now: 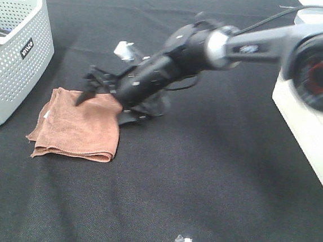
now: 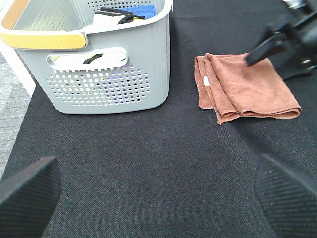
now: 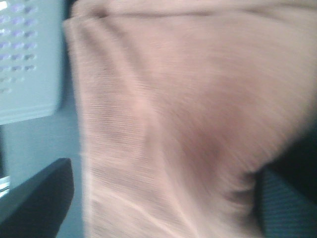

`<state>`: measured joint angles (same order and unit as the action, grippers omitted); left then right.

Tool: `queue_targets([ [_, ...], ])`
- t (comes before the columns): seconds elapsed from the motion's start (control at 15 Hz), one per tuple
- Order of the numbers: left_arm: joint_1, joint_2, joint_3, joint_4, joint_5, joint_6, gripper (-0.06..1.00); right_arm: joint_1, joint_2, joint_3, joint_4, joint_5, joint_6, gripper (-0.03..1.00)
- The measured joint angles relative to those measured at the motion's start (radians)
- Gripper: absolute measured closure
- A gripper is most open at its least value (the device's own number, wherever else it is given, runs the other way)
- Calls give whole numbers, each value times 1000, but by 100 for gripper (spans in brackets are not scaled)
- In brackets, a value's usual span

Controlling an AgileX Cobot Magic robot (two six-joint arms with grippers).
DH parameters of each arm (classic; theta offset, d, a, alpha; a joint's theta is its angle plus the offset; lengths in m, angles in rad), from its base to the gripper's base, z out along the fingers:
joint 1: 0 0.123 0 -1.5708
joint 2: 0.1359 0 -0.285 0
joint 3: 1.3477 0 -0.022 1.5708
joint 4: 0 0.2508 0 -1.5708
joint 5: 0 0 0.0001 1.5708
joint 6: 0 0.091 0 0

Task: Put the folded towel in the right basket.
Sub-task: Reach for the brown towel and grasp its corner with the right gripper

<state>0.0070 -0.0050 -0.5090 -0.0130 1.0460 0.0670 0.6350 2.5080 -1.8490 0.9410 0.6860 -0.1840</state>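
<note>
Reaches in from the right with the right gripper point(image 1: 103, 107), across the middle to the left half of the black table cover point(image 1: 212, 188). Holds the jaws spread wide, gripping nothing: one finger point(image 1: 89, 94) over the far edge of the folded towel point(image 1: 76, 130), the other off its far right corner. Cannot tell from the blurred right wrist view whether the tips touch the fabric. Finds the towel flat on the cover, rust-brown, white tag at its left edge, just right of the grey perforated basket point(image 1: 6, 79) and apart from it. Places the right basket point(image 1: 310, 131), cream and plain-walled, well away at the right edge. Shows the left gripper point(image 2: 158, 198) with jaws parted and empty, hovering over bare cover on the near side of towel and perforated basket.
</note>
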Motion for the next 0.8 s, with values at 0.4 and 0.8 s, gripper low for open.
queue_targets([
  [0.4,0,0,0,0,0,0,-5,115,126,-221,39,66,0,22],
  [0.8,0,0,0,0,0,0,-5,114,143,-221,19,65,0,77],
])
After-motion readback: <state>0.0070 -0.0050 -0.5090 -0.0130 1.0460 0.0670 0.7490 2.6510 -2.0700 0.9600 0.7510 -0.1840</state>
